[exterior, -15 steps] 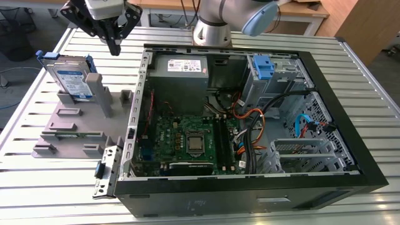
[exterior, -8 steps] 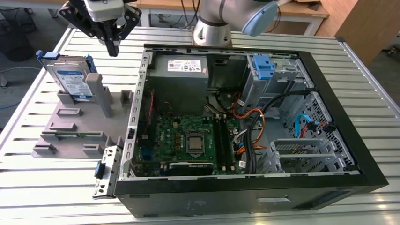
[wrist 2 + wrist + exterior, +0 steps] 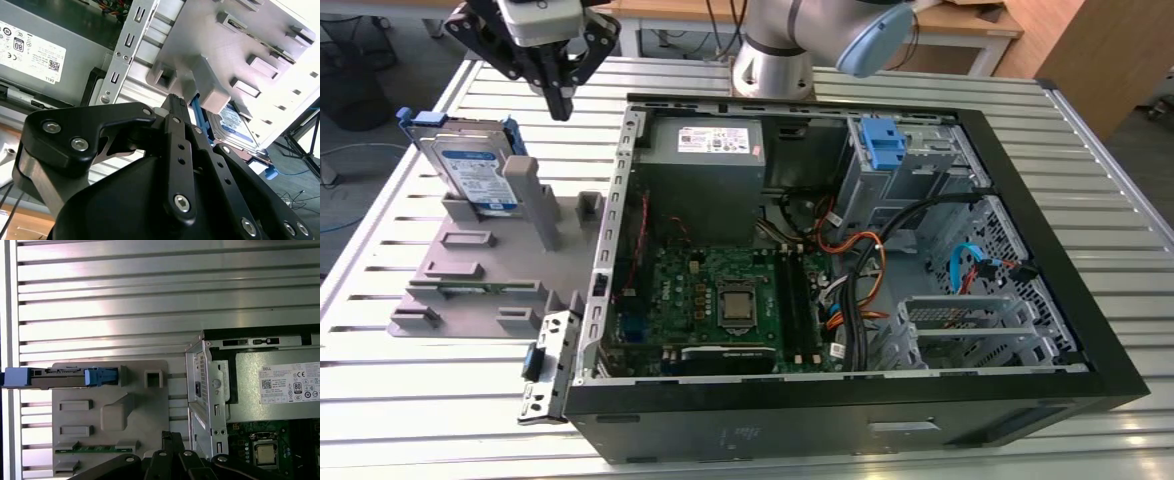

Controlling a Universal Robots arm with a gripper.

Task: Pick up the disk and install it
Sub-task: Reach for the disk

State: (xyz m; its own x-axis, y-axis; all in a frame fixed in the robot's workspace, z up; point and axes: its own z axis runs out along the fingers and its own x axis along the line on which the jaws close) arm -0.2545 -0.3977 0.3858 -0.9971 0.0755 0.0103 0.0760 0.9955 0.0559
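The disk (image 3: 467,168) stands clear above, a post (image 3: 522,188) beside.

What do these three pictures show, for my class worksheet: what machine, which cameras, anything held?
The machine is a robot arm ending in a gripper. The exterior view comes from a camera off the arm; both wrist views come from cameras riding on it. On the slatted metal table sit an open computer case and a grey holder. The disk, in its blue frame, stands upright in that holder. The gripper hangs above, close by, fingers together, holding nothing.
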